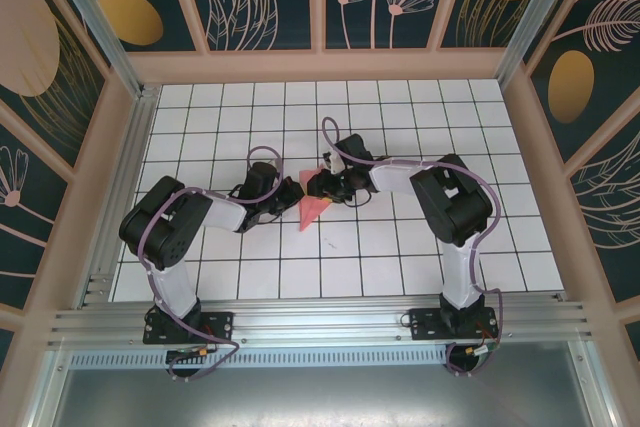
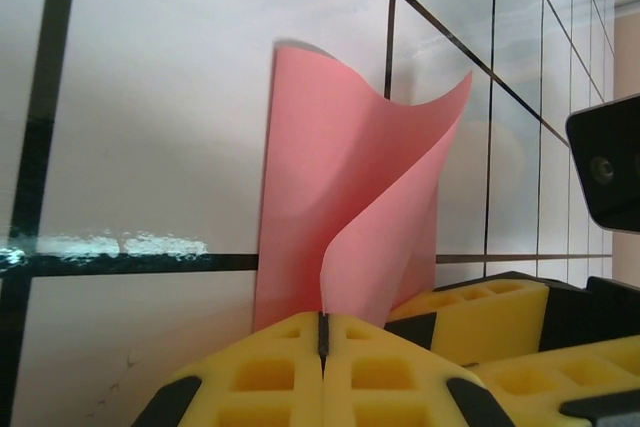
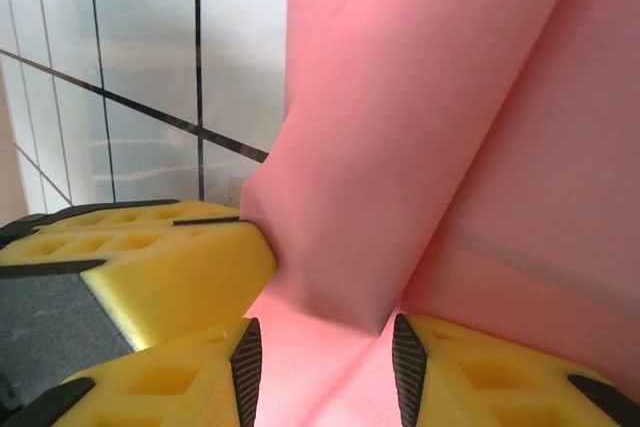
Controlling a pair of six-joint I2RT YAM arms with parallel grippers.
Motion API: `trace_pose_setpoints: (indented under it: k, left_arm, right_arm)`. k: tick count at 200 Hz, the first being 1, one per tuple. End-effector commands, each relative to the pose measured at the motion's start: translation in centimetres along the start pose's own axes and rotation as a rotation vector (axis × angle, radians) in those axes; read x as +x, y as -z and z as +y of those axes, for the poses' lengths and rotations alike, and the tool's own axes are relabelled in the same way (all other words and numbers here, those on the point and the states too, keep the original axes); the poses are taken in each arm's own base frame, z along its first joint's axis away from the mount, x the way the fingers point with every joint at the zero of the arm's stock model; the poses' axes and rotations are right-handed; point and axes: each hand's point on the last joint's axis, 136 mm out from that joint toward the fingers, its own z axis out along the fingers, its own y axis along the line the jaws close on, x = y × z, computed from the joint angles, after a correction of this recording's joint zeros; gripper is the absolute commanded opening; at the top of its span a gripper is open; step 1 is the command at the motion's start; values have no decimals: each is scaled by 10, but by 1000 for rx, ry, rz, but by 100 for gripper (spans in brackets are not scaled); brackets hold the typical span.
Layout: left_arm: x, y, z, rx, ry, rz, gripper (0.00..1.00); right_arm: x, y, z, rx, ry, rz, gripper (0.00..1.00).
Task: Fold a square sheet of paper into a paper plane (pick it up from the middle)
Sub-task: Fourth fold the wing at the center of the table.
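The salmon-pink sheet of paper (image 1: 311,209) lies folded into a narrow pointed shape at the middle of the tiled table, its tip toward the near edge. My left gripper (image 1: 283,195) comes in from the left and is shut on the paper. One flap of the paper (image 2: 350,177) curls upward from that grip. My right gripper (image 1: 322,185) meets it from the right. Its jaws (image 3: 325,367) stand open on either side of a raised fold of the paper (image 3: 430,127), and the pads are clear of it.
The white tiled table (image 1: 400,247) with black grid lines has free room on all sides of the two grippers. Wooden walls (image 1: 330,65) fence it in at the back and sides. A metal rail (image 1: 320,322) with the arm bases runs along the near edge.
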Motion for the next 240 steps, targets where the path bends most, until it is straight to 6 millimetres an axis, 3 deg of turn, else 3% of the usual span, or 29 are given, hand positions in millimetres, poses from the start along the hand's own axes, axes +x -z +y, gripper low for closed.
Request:
trace_pose_setpoints:
  k: [1,143,240]
  left_arm:
    - [-3,1,11,-40,-14,-23,1]
    - [5,-5,16,-37,-15,9,0]
    - [-4,7,-8,18,-33,-10,16]
  right_arm:
    - [24,-15,-42,95,-42,57,43]
    - [34,-19,-84,340,-12,77,35]
    - [42,-20,-101,448,24,87,28]
